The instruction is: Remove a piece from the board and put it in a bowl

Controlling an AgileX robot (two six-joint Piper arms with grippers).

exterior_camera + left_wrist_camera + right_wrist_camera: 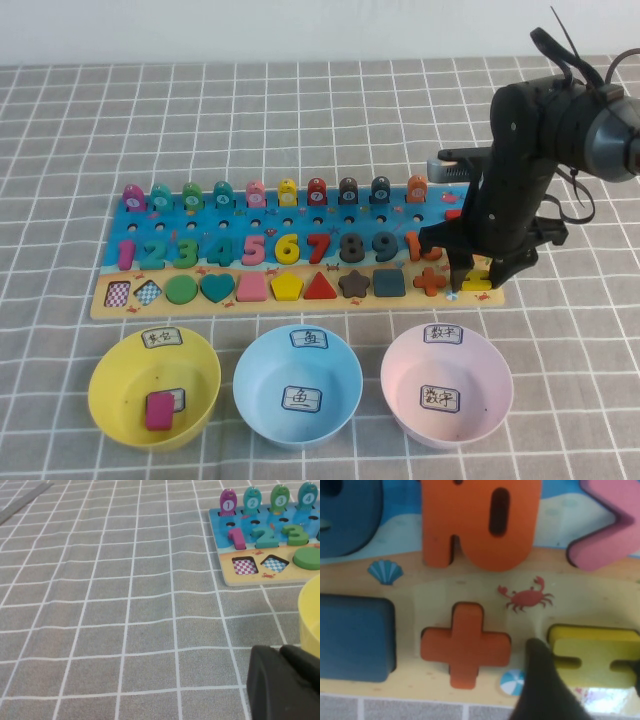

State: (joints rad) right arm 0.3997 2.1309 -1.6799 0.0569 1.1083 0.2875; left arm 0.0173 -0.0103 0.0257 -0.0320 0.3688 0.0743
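here the right claw, apparently spread, straddles the yellow equals-sign piece lying in the board.

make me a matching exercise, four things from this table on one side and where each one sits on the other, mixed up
Things:
1. equals block
2. pink block
3. right gripper
4. left gripper

Places:
A. in the yellow bowl
B. low over the tablecloth, near the board's left end
C. in its slot at the board's right end
D. open, down over the board's right end, a finger beside the equals block

Pairs: 1-C, 2-A, 3-D, 4-B
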